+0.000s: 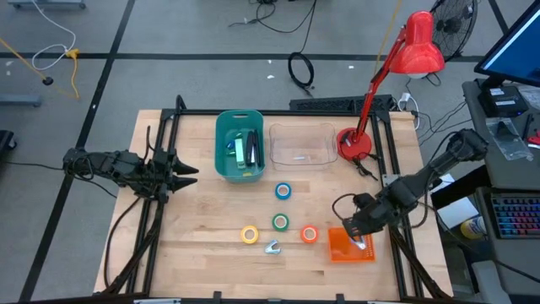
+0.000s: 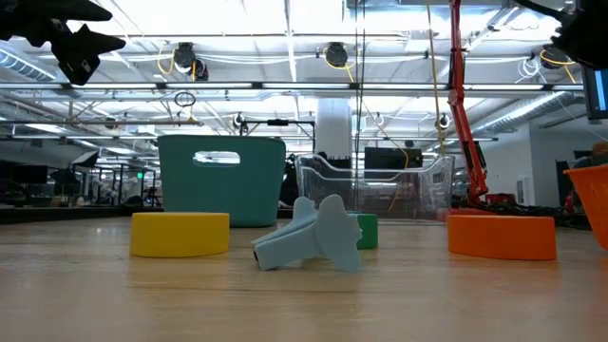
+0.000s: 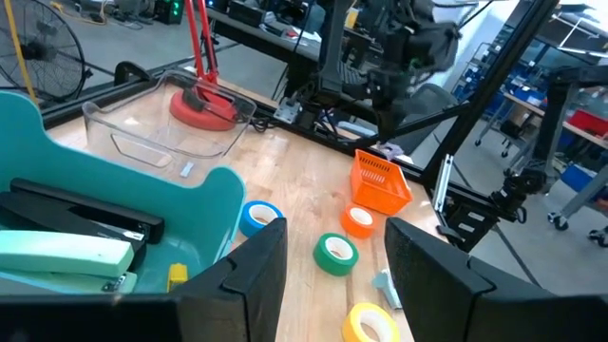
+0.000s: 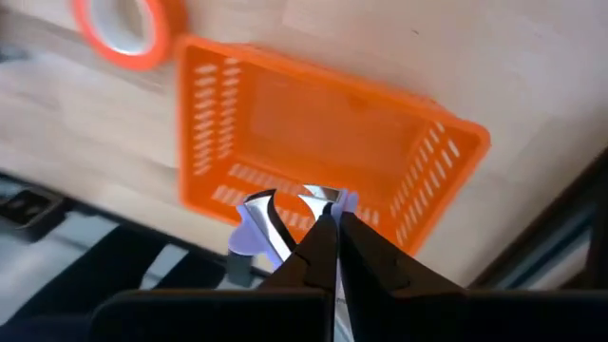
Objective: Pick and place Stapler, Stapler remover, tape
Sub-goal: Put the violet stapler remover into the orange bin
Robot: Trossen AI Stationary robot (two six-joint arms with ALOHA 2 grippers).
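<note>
Right pincer [image 1: 361,243]: clamped on a staple remover [image 4: 271,223], above the orange basket [image 1: 348,247] at the counter's near right.
Left pincer [image 1: 187,175]: fingers apart, holding nothing, left of the teal bin [image 1: 226,143].
Stapler [image 3: 62,256]: inside teal bin.
Tape: blue roll [image 1: 283,192], green roll [image 1: 280,222], yellow roll [image 1: 250,235], orange roll [image 1: 309,235] on the counter [image 1: 202,219], mid-near.
Second remover [image 1: 272,247]: near the yellow roll.

Grey floor [image 1: 194,34] — fan [image 1: 451,21], ceiling lights [image 2: 237,14]

Industrial lab — exposed ceiling pipes [image 2: 313,90], equipment racks [image 3: 560,104].
</note>
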